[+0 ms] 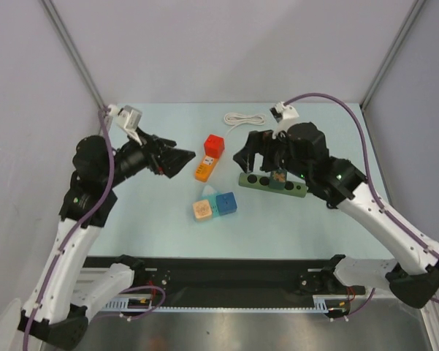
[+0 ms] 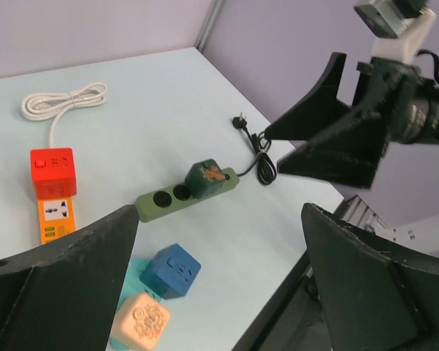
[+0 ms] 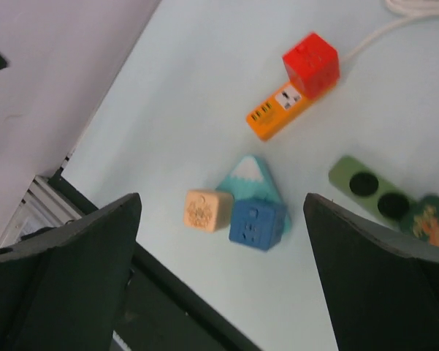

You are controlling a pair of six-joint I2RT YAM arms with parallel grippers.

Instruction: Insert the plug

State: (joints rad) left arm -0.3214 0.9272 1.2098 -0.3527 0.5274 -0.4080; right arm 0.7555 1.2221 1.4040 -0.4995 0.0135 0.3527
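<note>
Step in hand: by my reading, the release after insertion. The dark green cube plug with a printed picture [image 2: 208, 177] looks seated on the long green plastic power strip [image 2: 161, 202], and neither arm holds it.
Plug location: one socket in from the end of the green strip nearest its black cable [image 2: 259, 157]. It is upright, and three dark round sockets on the strip lie bare beside it.
Left gripper [image 1: 181, 161]: jaws spread wide and holding nothing. It hangs over the table left of the orange strip, well apart from the plug.
Right gripper [image 1: 254, 159]: jaws spread wide and empty, hanging high above the green strip near its bare sockets.
Next move: probably lift both arms clear without brushing the plug or dragging the strip. Whether the plug is pushed fully home I cannot tell.
Power strips: two, the green one and a flat orange one [image 2: 57, 218].
Cube plugs: four. They are the dark green one, a red one [image 2: 52, 170] on the orange strip's end, and a blue one [image 3: 257, 223] and a peach one [image 3: 208, 210] set on the teal block.
Other pieces: one teal mountain-shaped block [image 3: 248, 175] touching the blue cube.
Cables: two, the black one and a coiled white one [image 2: 62, 102].
</note>
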